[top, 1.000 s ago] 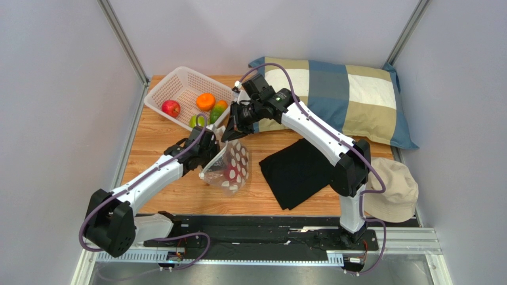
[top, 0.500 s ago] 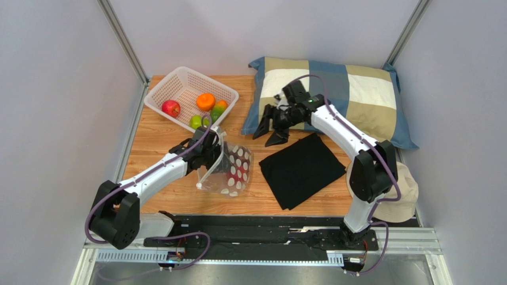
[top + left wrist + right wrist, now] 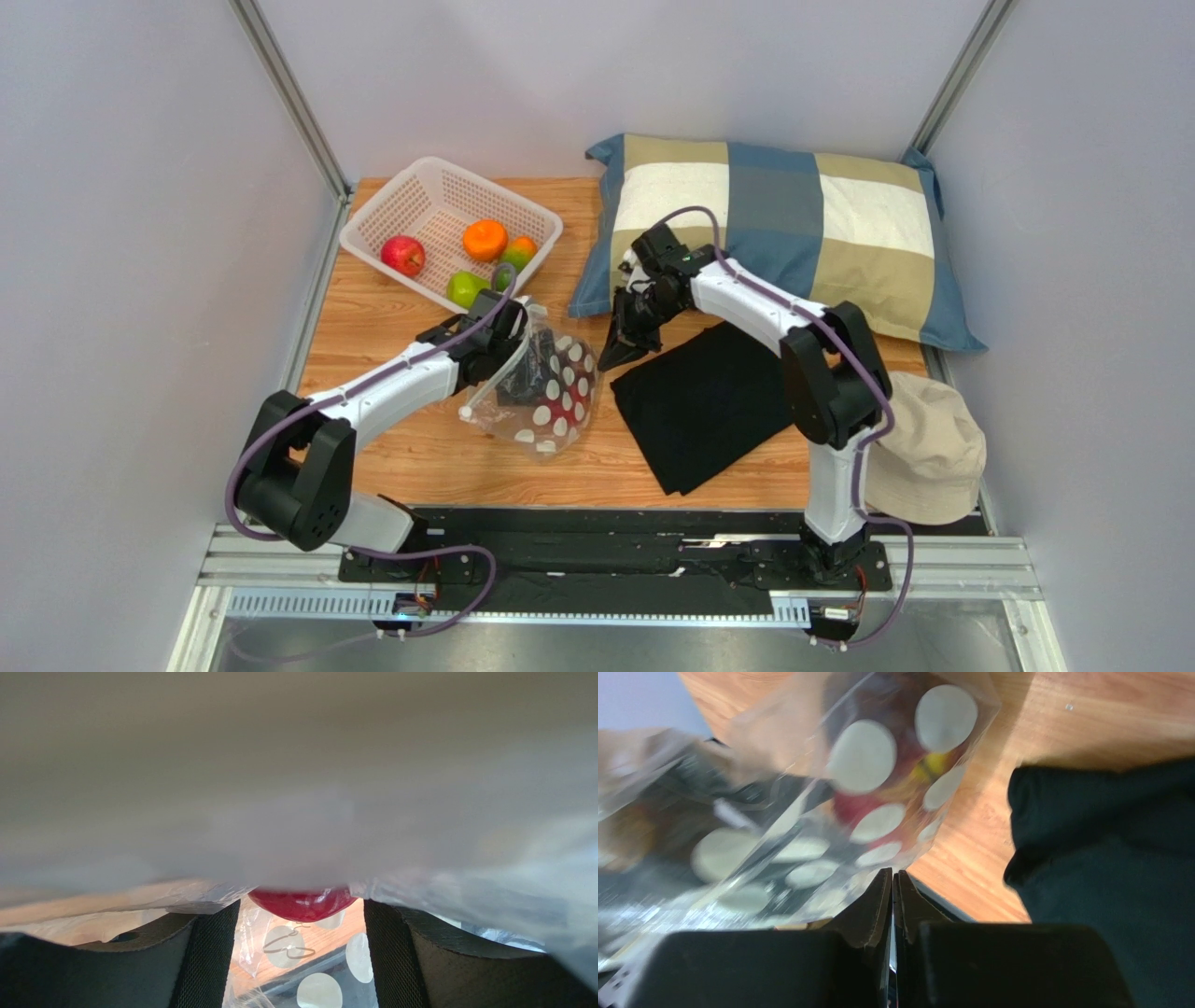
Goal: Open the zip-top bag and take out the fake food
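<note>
The zip-top bag (image 3: 554, 399), clear with white dots, lies on the wooden table. My left gripper (image 3: 523, 367) reaches into its mouth and stands open. In the left wrist view crinkled plastic drapes over the top, and a glossy red piece of fake food (image 3: 302, 901) sits just beyond the gap between the fingers (image 3: 203, 952). My right gripper (image 3: 617, 345) hangs shut and empty at the black cloth's corner. The right wrist view shows the bag (image 3: 878, 777) ahead with red fruit (image 3: 857, 808) inside. More fake food lies in the basket: red (image 3: 403, 254), orange (image 3: 485, 240), green (image 3: 463, 289).
A white lattice basket (image 3: 421, 189) stands at the back left. A black cloth (image 3: 709, 399) lies right of the bag. A checked pillow (image 3: 828, 210) fills the back right, and a beige hat (image 3: 926, 448) sits at the right edge.
My right gripper let go of the bag's top, swung right, came back toward the cloth and shut. My left gripper opened and pushed into the bag, which dropped onto the table.
</note>
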Controlling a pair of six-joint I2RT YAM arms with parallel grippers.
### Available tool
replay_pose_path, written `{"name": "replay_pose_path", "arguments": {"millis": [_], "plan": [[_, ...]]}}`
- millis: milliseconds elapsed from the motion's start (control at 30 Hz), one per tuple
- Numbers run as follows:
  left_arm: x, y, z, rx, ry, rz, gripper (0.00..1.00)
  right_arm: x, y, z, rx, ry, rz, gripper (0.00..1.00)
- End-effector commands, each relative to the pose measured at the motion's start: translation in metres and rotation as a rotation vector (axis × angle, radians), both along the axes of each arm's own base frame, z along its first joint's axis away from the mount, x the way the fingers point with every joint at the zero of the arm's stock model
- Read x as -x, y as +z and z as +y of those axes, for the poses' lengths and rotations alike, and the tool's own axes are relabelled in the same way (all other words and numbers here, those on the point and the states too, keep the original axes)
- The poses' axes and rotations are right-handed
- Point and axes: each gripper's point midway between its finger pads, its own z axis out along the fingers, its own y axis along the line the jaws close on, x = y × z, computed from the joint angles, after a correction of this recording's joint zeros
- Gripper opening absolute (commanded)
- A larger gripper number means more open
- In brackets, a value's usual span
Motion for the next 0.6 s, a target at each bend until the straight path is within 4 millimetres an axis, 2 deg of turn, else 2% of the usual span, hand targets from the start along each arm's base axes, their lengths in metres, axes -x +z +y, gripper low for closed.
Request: {"name": "replay_pose_path", "arguments": {"millis": [0,167,333,433,567], "plan": [[-0.006,0.001,-0.004,0.008,-0.025,-0.014,0.68,0.002,-0.025,0.017,0.033,0.074,-0.032,0.05],[-0.006,0.002,-0.01,0.04,-0.021,-0.007,0.69,0.004,-0.047,0.023,0.042,0.094,-0.031,0.0],[-0.014,0.0,-0.018,0.059,-0.028,-0.008,0.71,0.002,-0.055,0.029,0.033,0.102,-0.015,0.0],[-0.021,-0.001,-0.024,0.066,-0.034,-0.01,0.74,0.009,-0.06,0.033,0.014,0.106,0.021,0.0],[-0.019,-0.019,-0.031,0.053,-0.053,0.054,0.76,0.012,-0.06,0.038,-0.013,0.099,0.045,0.0]]}}
